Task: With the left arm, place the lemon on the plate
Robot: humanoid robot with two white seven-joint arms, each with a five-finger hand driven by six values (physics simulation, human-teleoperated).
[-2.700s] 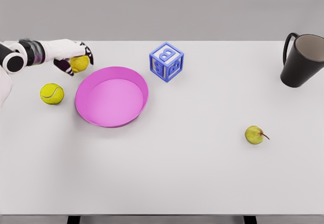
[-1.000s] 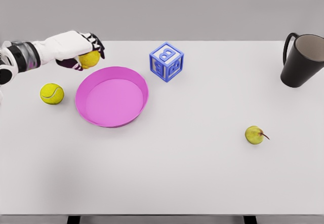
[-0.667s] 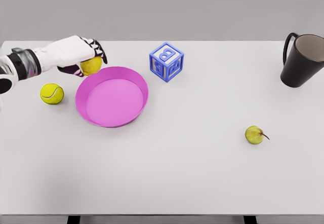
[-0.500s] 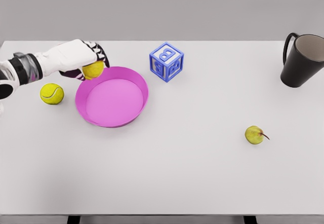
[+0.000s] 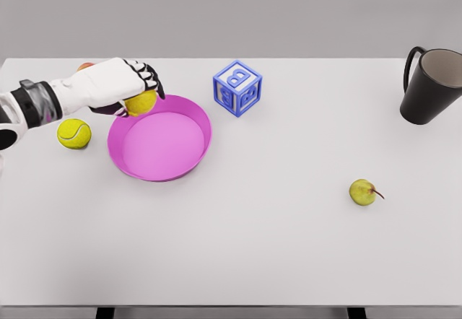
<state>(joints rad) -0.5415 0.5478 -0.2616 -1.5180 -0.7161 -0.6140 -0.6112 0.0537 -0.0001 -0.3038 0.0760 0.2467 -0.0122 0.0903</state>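
left hand (image 5: 119, 84): one, wrapped around the lemon (image 5: 140, 103)
lemon: one, above the plate's back-left rim
plate (image 5: 159, 138): one, pink
others: one tennis ball (image 5: 74, 133), block (image 5: 237, 88), mug (image 5: 431, 84), pear (image 5: 363, 192)

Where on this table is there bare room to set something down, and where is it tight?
The table is bare across the near strip in front of the plate and pear, and between the block and mug. The far left is crowded: the left hand holding the lemon over the plate's rim, with the tennis ball close by.
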